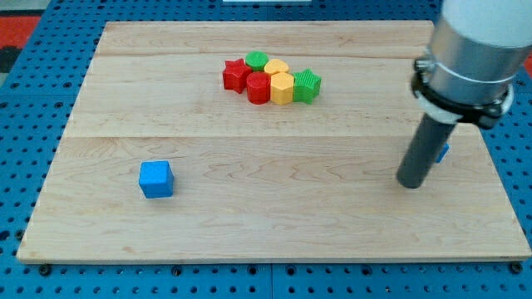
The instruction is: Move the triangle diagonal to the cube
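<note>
Where the arm ends, a straight dark rod is seen, and my tip [410, 184] is set down on the wooden board [274, 224], towards the view's right edge. Only a rod is carried there, so a wide or narrow grip cannot be told, and nothing is held by it.

Just beside the rod, at about one o'clock from my tip, a small blue block [444, 153] is found. Most of it is hidden behind the rod, so its shape cannot be made out with certainty; it is the only piece that could be taken for the task's triangle. Whether it is touched by the rod cannot be told.

Well apart from my tip, at about nine o'clock and far across the board, the blue cube [156, 179] is placed alone, near the view's left.

At about ten o'clock from my tip, near the view's top, a tight cluster of six blocks is seen. A red star [236, 75] is placed at the cluster's nine o'clock side, with a green block [256, 59] at its twelve o'clock. A yellow block [277, 67] is pressed beside the green one. In front, a red block [258, 88], a yellow hexagon [283, 88] and a ridged green block [307, 85] are lined up touching, from the view's left to its right.
</note>
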Controlling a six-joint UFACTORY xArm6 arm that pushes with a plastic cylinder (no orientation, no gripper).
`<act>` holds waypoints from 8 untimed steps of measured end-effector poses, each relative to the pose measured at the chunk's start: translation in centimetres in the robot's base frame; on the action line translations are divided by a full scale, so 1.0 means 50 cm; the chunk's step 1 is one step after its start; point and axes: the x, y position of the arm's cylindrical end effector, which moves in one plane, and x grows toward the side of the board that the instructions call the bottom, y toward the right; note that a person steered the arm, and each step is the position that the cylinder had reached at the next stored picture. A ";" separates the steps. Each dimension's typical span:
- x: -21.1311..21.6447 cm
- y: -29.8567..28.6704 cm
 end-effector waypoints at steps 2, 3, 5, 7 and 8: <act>-0.171 0.013; -0.109 -0.068; -0.063 0.096; -0.226 0.034; -0.199 0.032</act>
